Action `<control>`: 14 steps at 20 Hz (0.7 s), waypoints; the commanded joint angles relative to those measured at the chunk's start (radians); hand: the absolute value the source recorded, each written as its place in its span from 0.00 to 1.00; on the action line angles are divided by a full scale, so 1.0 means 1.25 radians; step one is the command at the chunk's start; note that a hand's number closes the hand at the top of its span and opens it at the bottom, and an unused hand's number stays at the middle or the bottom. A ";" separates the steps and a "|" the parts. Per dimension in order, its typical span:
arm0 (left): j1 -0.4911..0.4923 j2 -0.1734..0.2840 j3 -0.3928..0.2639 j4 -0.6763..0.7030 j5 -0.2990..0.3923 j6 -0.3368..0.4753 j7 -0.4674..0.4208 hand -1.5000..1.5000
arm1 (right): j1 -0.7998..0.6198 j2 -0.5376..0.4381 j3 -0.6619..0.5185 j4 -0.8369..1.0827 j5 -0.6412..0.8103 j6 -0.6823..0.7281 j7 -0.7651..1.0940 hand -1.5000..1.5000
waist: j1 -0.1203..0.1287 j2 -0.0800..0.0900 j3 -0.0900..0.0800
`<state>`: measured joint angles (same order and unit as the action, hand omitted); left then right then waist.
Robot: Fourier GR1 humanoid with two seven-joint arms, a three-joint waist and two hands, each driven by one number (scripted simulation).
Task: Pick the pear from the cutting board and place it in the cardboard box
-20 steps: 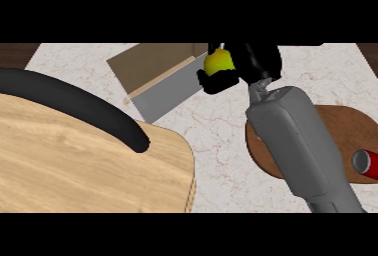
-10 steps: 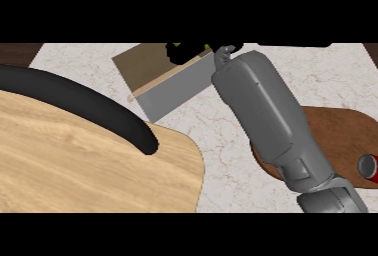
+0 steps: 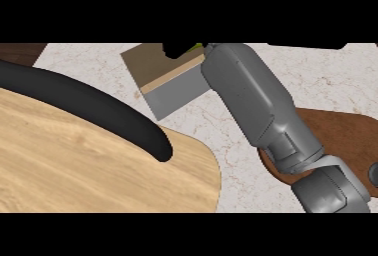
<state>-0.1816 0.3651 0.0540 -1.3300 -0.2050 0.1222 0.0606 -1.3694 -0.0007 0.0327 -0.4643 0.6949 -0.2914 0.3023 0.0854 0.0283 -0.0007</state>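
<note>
The cardboard box [image 3: 164, 70] stands open near the top of the counter, with a tan inside and a grey side wall. My right forearm [image 3: 251, 100] reaches from the lower right up to the box. My right hand [image 3: 176, 49] shows as black fingers over the box's far corner, cut off by the view's top edge. A sliver of the yellow-green pear [image 3: 196, 47] shows within the curled fingers; the rest is hidden. The brown cutting board [image 3: 343, 135] lies at the right, partly under my arm. My left hand does not show.
A large light wooden round surface [image 3: 81, 160] with a thick black curved band [image 3: 111, 115] fills the left and lower left. A dark can edge [image 3: 373, 173] peeks in at the right border. Pale marble counter [image 3: 325, 75] shows between them.
My right arm has swung left and forward, carrying the pear from beside the box's right side to over the box. My view has shifted, leaving the red can almost out of view.
</note>
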 commanded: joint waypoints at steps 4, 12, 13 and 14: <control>-0.032 0.005 0.000 0.012 -0.010 -0.003 0.010 0.50 | -0.025 0.001 -0.031 0.145 -0.046 -0.079 0.016 0.00 | 0.034 0.013 -0.001; -0.021 -0.008 -0.008 0.011 -0.013 -0.003 -0.001 0.50 | -0.009 0.001 -0.074 0.187 -0.119 -0.117 -0.081 0.00 | 0.039 0.012 0.000; -0.035 -0.002 0.002 0.019 -0.006 -0.005 0.002 0.50 | -0.023 0.001 -0.082 0.183 -0.111 -0.118 -0.097 0.00 | 0.031 0.015 0.000; -0.021 0.010 0.013 0.008 -0.001 -0.009 0.006 0.50 | -0.020 0.001 -0.088 0.182 -0.121 -0.128 -0.113 0.00 | 0.034 0.011 0.000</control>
<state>-0.2145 0.3523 0.0356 -1.3290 -0.2178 0.1136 0.0636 -1.3938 0.0000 -0.0578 -0.2469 0.5682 -0.4181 0.2276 0.1267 0.0440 0.0000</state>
